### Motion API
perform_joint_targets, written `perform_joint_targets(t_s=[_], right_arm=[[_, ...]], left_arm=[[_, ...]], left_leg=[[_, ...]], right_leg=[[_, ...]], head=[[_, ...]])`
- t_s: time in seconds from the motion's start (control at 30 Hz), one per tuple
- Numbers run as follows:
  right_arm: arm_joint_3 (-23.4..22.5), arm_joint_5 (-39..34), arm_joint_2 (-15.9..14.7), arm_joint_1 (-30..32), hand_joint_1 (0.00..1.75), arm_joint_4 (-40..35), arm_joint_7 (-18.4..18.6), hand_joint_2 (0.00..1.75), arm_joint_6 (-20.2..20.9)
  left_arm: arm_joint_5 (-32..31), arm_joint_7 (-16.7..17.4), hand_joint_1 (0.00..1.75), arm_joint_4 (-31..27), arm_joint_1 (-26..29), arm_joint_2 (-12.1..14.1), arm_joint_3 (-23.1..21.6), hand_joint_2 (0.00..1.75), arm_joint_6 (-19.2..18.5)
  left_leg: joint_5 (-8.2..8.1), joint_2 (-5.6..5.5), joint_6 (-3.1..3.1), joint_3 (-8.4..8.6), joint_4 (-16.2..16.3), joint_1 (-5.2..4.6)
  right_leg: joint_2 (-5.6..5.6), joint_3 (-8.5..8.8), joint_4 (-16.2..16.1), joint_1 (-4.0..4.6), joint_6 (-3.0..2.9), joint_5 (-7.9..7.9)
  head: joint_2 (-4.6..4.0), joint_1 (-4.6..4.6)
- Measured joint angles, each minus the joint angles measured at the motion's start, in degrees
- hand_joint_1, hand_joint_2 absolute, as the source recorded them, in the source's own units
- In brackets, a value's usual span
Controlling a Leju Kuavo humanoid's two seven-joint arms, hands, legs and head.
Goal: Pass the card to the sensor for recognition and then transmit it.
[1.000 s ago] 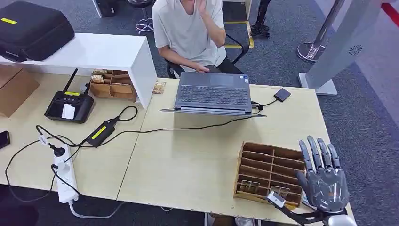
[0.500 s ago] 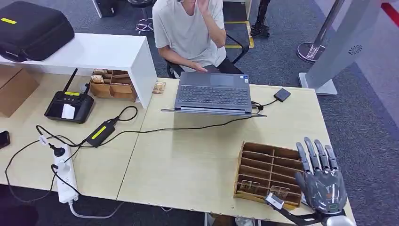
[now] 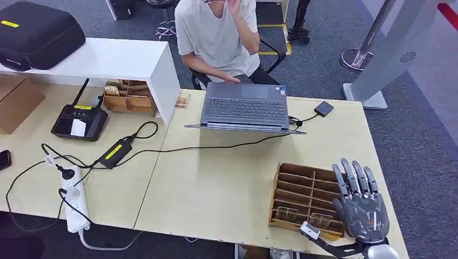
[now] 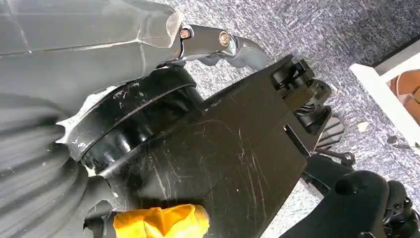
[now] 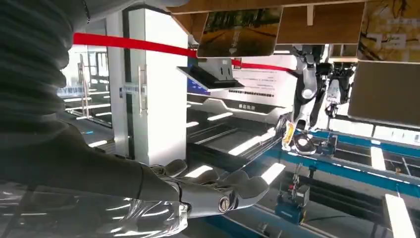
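Grey robot hand (image 3: 361,210) with dark slender fingers (image 3: 348,178), small orange marks on its back, ribbed grey wrist cover, silver-screwed knuckle

Right hand (image 3: 361,210) covers the near right corner of the wooden slotted tray (image 3: 302,190), cards in its front slots too small to read, wrist cut by the bottom edge; person (image 3: 216,32) cropped at top.
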Motion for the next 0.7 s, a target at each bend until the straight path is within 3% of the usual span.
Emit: perform_joint_targets(t_s=[0.5, 0.7], right_arm=[[1.0, 0.0, -0.1, -0.7, 0.00, 1.6, 0.5, 1.75, 0.5], [0.3, -3.5, -3.9, -0.6, 0.00, -0.8, -0.3, 1.75, 4.4]], left_arm=[[0.0, 0.0, 0.00, 0.0, 0.0, 0.0, 0.0, 1.75, 0.0], [0.2, 0.0, 0.00, 0.0, 0.0, 0.0, 0.0, 1.75, 0.0]], left_leg=[[0.00, 0.00, 0.00, 0.00, 0.0, 0.00], [0.00, 0.00, 0.00, 0.00, 0.0, -0.02]], right_leg=[[0.00, 0.00, 0.0, 0.00, 0.00, 0.00], [0.00, 0.00, 0.0, -0.02, 0.01, 0.01]], head=[[0.00, 0.00], [0.00, 0.00]])
